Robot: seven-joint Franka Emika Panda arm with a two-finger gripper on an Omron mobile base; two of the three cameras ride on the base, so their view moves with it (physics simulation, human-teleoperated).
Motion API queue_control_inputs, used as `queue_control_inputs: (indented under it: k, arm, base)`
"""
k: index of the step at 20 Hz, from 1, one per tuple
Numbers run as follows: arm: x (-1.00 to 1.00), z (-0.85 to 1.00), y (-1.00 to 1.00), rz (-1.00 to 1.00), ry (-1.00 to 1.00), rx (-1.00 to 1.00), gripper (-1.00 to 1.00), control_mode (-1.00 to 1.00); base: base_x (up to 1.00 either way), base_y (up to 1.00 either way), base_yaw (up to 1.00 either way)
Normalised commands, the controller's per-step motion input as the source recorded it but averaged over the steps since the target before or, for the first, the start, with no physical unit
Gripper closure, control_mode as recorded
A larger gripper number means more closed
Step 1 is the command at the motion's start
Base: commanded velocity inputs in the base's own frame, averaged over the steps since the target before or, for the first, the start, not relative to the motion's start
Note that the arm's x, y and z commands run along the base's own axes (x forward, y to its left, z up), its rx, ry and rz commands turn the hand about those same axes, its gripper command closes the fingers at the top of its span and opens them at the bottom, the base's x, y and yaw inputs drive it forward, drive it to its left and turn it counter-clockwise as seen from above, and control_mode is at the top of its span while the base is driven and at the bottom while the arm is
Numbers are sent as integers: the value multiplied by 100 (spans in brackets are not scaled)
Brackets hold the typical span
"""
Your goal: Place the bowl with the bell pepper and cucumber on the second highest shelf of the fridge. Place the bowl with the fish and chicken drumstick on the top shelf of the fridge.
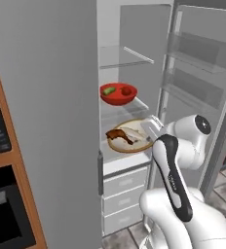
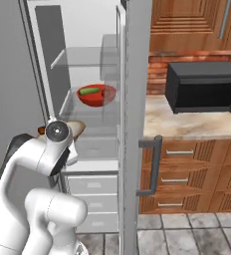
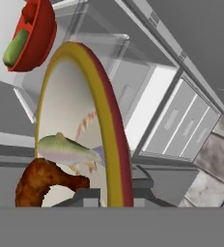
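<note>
From the left base view, you see the gripper (image 1: 153, 134) clamped on the near rim of the yellow-rimmed bowl (image 1: 130, 135) carrying the fish (image 1: 134, 132) and drumstick (image 1: 117, 135). It sits low in the fridge; the top shelf (image 1: 127, 58) lies well above it, past the red bowl (image 1: 118, 93).

From the right base view, the arm hides most of your bowl, below the red one.

In the hand view, the rim runs straight out from between the fingertips (image 3: 87, 196).

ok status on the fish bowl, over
Pincer shut on the rim of the fish and drumstick bowl, low in the fridge. Red veg bowl shelved above it. Top shelf not yet reached.
</note>
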Motion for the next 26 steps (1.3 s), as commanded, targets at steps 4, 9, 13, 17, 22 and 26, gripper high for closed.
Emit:
queue_control_inputs:
  k: [4, 9, 13, 17, 22, 26]
  arm:
    - [0, 0, 0, 0, 0, 0, 100, 100]
    - [0, 0, 0, 0, 0, 0, 100, 100]
    - [0, 0, 0, 0, 0, 0, 100, 100]
    - [0, 0, 0, 0, 0, 0, 100, 100]
    - [0, 0, 0, 0, 0, 0, 100, 100]
    - [-45, 4, -7, -11, -2, 0, 100, -100]
  base:
    - [73, 8, -14]
    - [88, 9, -8]
    - [20, 34, 17]
    - [88, 7, 3]
    - [73, -3, -6]
    - [-10, -11, -9]
